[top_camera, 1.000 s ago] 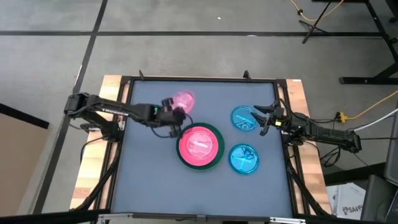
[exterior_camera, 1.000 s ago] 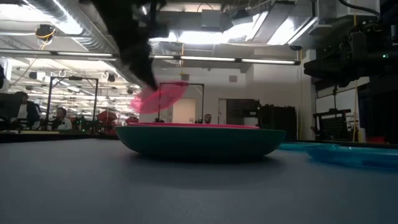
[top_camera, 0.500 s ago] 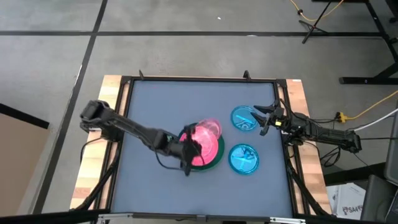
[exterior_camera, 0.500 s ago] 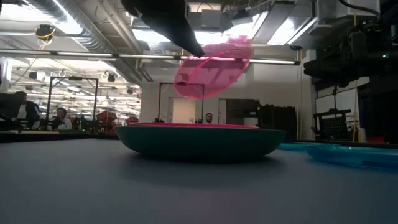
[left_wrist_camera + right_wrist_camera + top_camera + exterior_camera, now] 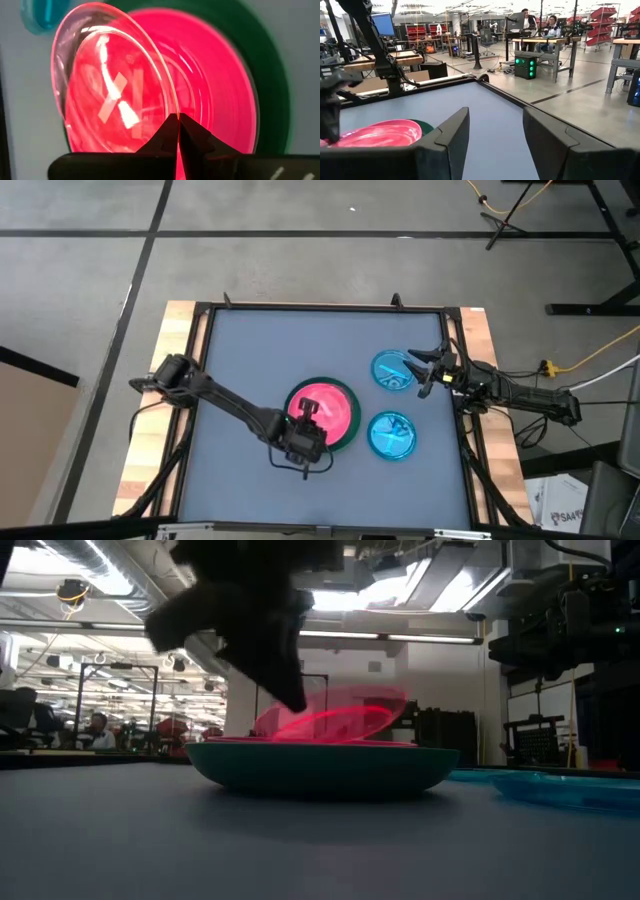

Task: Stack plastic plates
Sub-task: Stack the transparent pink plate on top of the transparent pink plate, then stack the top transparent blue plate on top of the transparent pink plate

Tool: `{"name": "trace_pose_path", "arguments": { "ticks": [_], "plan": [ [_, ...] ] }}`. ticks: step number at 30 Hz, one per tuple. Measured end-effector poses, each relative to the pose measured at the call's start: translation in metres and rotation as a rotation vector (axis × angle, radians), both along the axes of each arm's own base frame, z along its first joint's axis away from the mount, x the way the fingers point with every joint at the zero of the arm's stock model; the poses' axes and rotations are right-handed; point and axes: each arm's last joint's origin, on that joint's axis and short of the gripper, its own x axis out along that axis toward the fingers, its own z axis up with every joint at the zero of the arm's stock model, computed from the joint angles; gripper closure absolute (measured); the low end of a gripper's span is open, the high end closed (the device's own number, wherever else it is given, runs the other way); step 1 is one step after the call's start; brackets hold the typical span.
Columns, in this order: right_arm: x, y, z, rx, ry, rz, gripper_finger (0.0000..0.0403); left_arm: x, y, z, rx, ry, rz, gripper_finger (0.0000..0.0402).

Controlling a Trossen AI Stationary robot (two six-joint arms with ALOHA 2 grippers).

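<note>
A large dark green plate [image 5: 347, 427] sits mid-table with a medium pink plate [image 5: 335, 412] in it. My left gripper [image 5: 307, 412] hangs over the stack's near-left rim, shut on a small translucent pink plate [image 5: 110, 85]. That plate tilts just above the stack [image 5: 330, 718]. Two small translucent blue plates [image 5: 390, 371] [image 5: 389, 434] lie flat on the table to the right. My right gripper [image 5: 418, 372] waits open beside the far blue one. The grey plate and a second small pink plate do not show. My left gripper pinches the small pink plate's rim [image 5: 172, 107] between its two fingertips [image 5: 165, 131], edge-on. The fingers come from the table's near side, slanting down. The plate tilts above the medium pink plate [image 5: 220, 80], its held edge lowest; whether it touches the stack I cannot tell.
The blue-grey mat [image 5: 240, 480] has a black raised frame [image 5: 320, 308] and wooden borders. There is free room on the mat's left, far and near parts. People sit at desks in the room beyond [image 5: 550, 22].
My left gripper has carried the small pink plate from the far-left side of the stack toward the near edge and right, over the stack, and then down. The plate, high above the stack half a second ago, now hovers tilted just above the medium pink plate.
</note>
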Motion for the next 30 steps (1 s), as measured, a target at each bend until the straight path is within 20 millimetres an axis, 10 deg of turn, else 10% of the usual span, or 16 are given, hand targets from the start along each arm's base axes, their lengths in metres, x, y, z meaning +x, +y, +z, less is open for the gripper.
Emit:
{"name": "trace_pose_path", "arguments": {
  "ticks": [18,30],
  "plan": [
    [0.0,0.0,0.0,0.039,-0.018,0.018,0.0226,0.001,0.001,-0.014,-0.052,0.05,0.046,0.0314],
    [0.004,0.003,-0.004,0.068,0.019,0.117,0.0226,-0.048,-0.026,0.021,-0.148,-0.16,0.139,0.0312]
  ]
}}
